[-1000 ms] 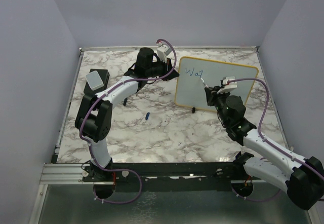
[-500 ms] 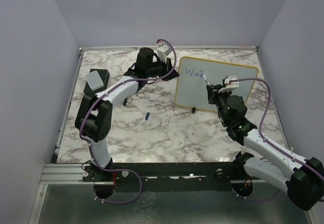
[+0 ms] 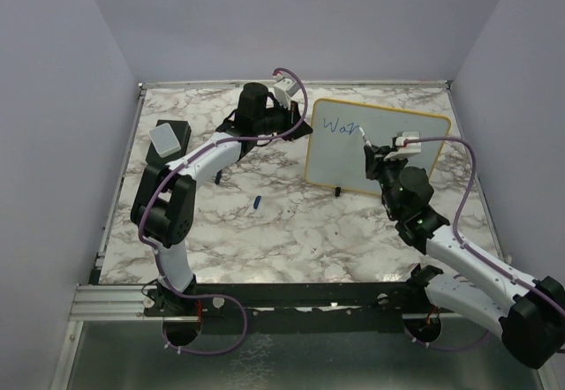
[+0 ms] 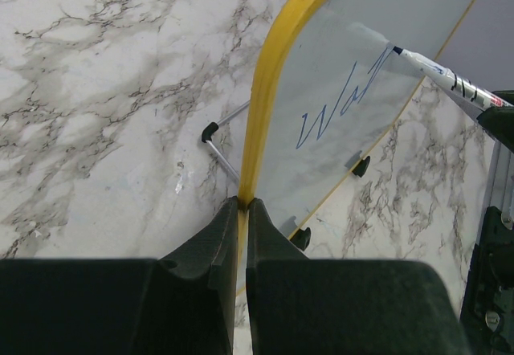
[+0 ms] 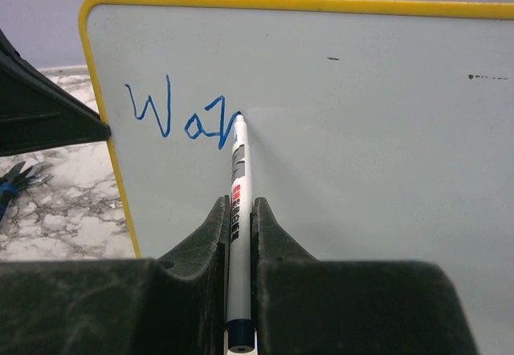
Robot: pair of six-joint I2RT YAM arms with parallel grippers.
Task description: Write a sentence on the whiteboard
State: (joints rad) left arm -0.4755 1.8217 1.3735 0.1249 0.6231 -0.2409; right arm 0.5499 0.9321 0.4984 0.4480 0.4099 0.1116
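The right gripper (image 5: 239, 214) has its fingers clenched on a white marker (image 5: 238, 158). The tip is pressed to the whiteboard (image 3: 340, 162) in its upper left area, right at the end of the blue lettering. The sentence (image 5: 181, 118) reads roughly "Wa" plus a zigzag that looks like the start of an r, so the job seems barely begun, with nearly all the words left to write.

The left gripper (image 4: 243, 209) is clamped tight on the whiteboard's yellow left edge. That's the smart part: the board only stands propped on small feet (image 4: 210, 131) and would probably slide or tip back under pen pressure otherwise.

To do this stroke well, the robot likely wants light, even pressure, just enough to ink without shoving the whiteboard backwards. The tip should travel toward the whiteboard's right edge along the same baseline as the letters, lifting cleanly between them so no stray lines join up. Letter size matters too, since the words have to fit before that right edge or drop to a second line below. The left arm shouldn't loosen while the tip is touching.

A grey-topped eraser block (image 3: 169, 136) sits well left of the whiteboard. A small blue bit (image 3: 256, 201), maybe the cap, lies on the marble table (image 3: 265, 240) in front of the whiteboard's left side.
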